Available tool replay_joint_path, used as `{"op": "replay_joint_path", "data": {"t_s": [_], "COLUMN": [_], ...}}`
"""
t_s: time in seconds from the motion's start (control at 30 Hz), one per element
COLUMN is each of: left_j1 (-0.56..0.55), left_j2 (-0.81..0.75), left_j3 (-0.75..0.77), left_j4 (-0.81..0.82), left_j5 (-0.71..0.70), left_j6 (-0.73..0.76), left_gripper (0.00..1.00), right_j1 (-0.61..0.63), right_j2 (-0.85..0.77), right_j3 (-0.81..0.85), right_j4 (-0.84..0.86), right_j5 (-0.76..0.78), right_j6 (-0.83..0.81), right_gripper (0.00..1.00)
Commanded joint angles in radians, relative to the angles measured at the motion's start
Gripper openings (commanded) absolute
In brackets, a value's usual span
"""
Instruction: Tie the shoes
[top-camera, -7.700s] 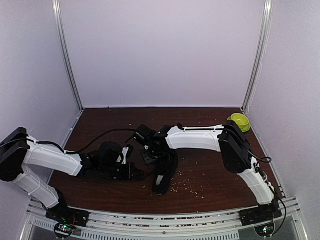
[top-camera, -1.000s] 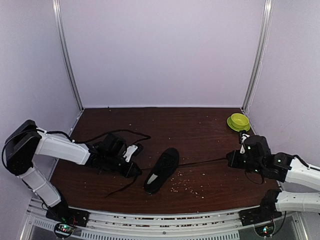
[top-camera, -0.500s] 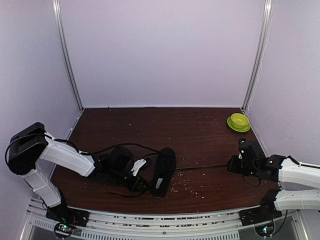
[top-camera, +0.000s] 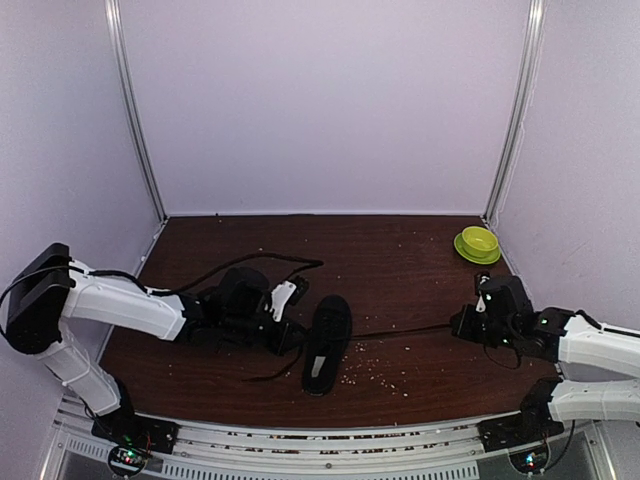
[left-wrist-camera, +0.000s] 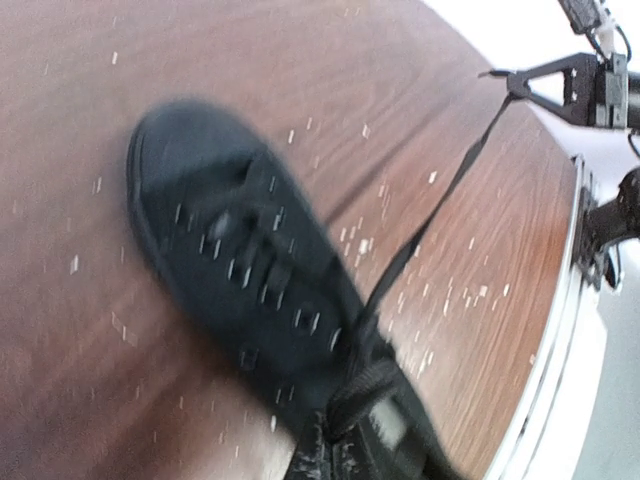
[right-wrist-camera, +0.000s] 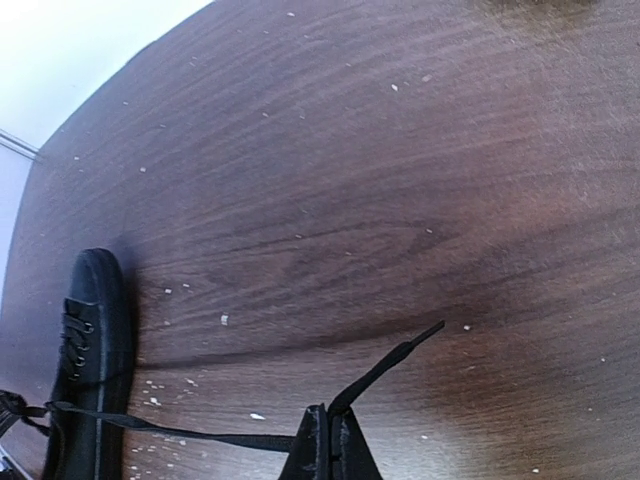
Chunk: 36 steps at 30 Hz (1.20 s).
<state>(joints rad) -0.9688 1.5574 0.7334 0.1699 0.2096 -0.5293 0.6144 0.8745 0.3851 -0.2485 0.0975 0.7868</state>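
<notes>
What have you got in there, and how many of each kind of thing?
Black sneaker: 1
Green bowl: 1
Green plate: 1
Robot arms: 2, the left arm and the right arm
Total: 5, leaving out the scattered pale crumbs, which are too many and too small to count.

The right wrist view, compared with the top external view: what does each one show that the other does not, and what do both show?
Only the right wrist view shows the right hand shut on the lace, with the free tip sticking out past it. Only the top external view shows both arms, most of the left hand and the green bowl. Both show the black sneaker on the table and the lace pulled from it toward the right hand.
</notes>
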Motion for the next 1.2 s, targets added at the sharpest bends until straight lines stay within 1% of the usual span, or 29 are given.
{"op": "replay_joint_path", "data": {"t_s": [0.0,0.13,0.27,0.37,0.43,0.5,0.57,0.67,0.73,0.77,0.83,0.9,1.03,1.07,1.1,1.17], "left_j1": [0.001,0.001,0.002,0.002,0.001,0.002,0.001,0.001,0.001,0.001,0.001,-0.001,-0.006,-0.009,-0.012,-0.017], "left_j2": [0.058,0.063,0.088,0.098,0.097,0.096,0.095,0.079,0.057,0.046,0.039,0.041,0.046,0.045,0.043,0.041], "left_j3": [0.04,0.025,0.03,0.027,0.019,0.014,0.008,-0.017,-0.046,-0.055,-0.058,-0.055,-0.051,-0.05,-0.05,-0.05], "left_j4": [0.049,0.064,0.069,0.108,0.148,0.173,0.194,0.239,0.278,0.284,0.276,0.272,0.272,0.272,0.273,0.272], "left_j5": [-0.02,-0.02,-0.019,-0.014,-0.005,0.005,0.014,0.011,-0.008,-0.024,-0.035,-0.026,-0.011,-0.01,-0.009,-0.009], "left_j6": [0.001,-0.005,-0.01,-0.022,-0.026,-0.024,-0.016,-0.004,0.004,0.011,0.023,0.029,0.034,0.034,0.036,0.036], "left_gripper": [0.0,0.0,0.0,0.0,0.0,0.0,0.0,0.0,0.0,0.0,0.0,0.0,0.0,0.0,0.0,0.0], "right_j1": [-0.008,-0.008,-0.008,-0.008,-0.008,-0.008,-0.007,0.009,0.04,0.061,0.112,0.18,0.265,0.276,0.28,0.277], "right_j2": [-0.025,-0.042,-0.036,0.017,0.086,0.184,0.311,0.508,0.642,0.732,0.847,0.927,1.022,1.033,1.035,1.01], "right_j3": [0.058,0.067,0.065,0.101,0.162,0.259,0.39,0.597,0.75,0.831,0.997,1.145,1.35,1.373,1.38,1.354], "right_j4": [0.012,0.016,0.056,0.097,0.123,0.129,0.122,0.114,0.091,0.063,0.004,-0.042,-0.115,-0.133,-0.142,-0.145], "right_j5": [-0.025,-0.033,-0.047,-0.053,-0.061,-0.072,-0.101,-0.177,-0.233,-0.271,-0.312,-0.342,-0.418,-0.436,-0.445,-0.423], "right_j6": [-0.02,-0.019,-0.019,-0.037,-0.066,-0.104,-0.139,-0.157,-0.163,-0.166,-0.181,-0.206,-0.267,-0.28,-0.285,-0.288], "right_gripper": [0.0,0.0,0.0,0.0,0.0,0.0,0.0,0.0,0.0,0.0,0.0,0.0,0.01,0.06,0.18,0.46]}}
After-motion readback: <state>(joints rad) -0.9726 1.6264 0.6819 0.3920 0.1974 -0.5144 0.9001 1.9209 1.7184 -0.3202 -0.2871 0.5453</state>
